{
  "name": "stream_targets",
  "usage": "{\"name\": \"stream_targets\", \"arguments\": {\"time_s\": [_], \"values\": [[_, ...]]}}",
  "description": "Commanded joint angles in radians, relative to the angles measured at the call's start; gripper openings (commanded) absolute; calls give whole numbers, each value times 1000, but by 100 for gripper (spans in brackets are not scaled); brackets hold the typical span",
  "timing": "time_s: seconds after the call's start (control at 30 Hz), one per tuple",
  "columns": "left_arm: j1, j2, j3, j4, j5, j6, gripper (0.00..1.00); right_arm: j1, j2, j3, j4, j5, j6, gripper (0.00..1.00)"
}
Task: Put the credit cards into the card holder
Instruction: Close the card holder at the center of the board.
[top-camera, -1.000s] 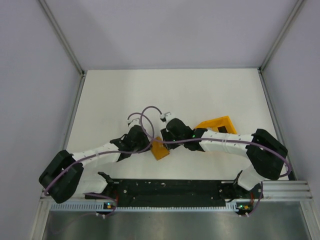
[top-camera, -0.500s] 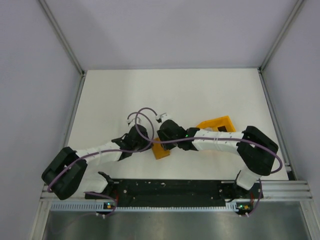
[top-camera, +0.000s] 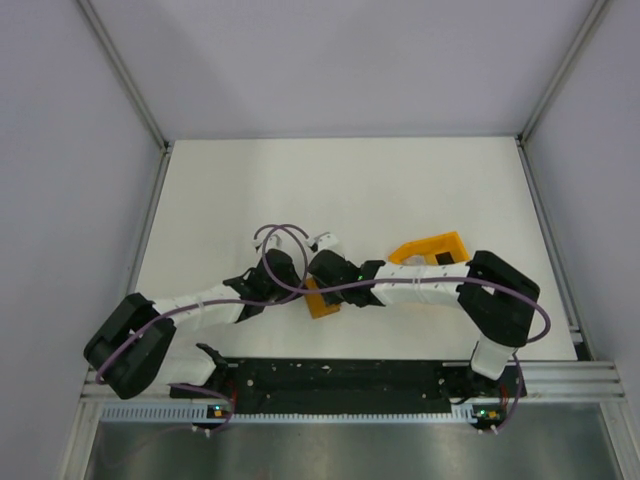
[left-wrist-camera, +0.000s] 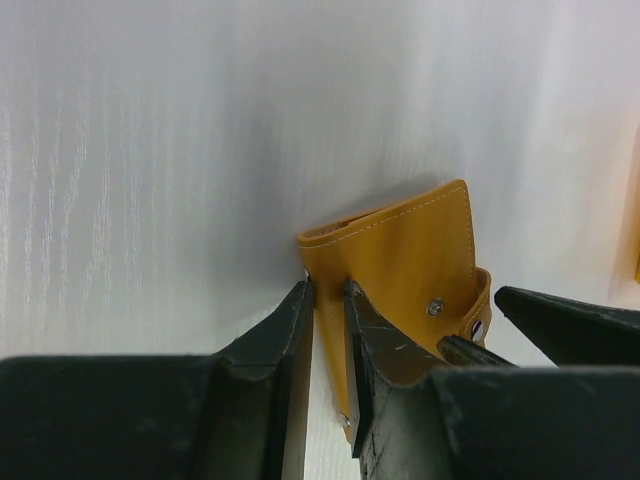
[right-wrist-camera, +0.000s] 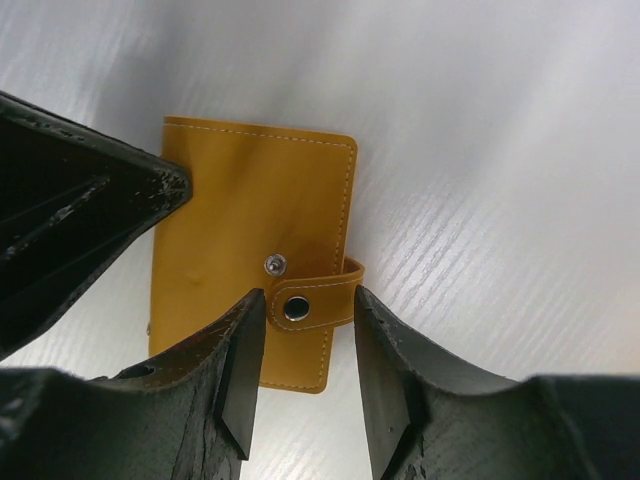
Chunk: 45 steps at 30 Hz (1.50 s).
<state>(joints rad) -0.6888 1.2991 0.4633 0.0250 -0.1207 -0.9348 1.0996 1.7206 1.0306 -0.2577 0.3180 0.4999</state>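
The right gripper (right-wrist-camera: 308, 300) stands released, its fingers straddling the snap strap (right-wrist-camera: 325, 301) of the small orange leather card holder (right-wrist-camera: 250, 200). The left gripper (left-wrist-camera: 327, 292) is nearly closed about the card holder's edge, but whether it is actually grasping is unclear. The card holder lies on the white table (top-camera: 350, 190) between both arms.

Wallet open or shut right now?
Shut: the wallet lies folded, only its plain outside showing. Its strap looks unsnapped, sitting beside the stud.

White table (top-camera: 350, 180). Closed orange wallet (top-camera: 324, 302) lies flat on it, lower centre of the top view. Another orange object (top-camera: 432, 247) sits right of centre, partly hidden.
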Motion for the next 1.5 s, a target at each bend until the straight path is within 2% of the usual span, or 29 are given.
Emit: {"name": "stream_targets", "arguments": {"time_s": [0.0,0.3,0.47,1.0,1.47], "values": [[2,5,-23,9,9,-2,22,22,25,66,-38,99,17,40],[2,6,-25,13,10,-1,22,28,-1,71,-35,93,11,29],[0,6,-23,15,13,2,22,28,-26,62,-32,110,9,29],[0,6,-31,35,27,11,21,26,-65,42,3,69,-3,0],[0,9,-29,67,66,47,17,9,-24,48,67,-37,-12,0]]}}
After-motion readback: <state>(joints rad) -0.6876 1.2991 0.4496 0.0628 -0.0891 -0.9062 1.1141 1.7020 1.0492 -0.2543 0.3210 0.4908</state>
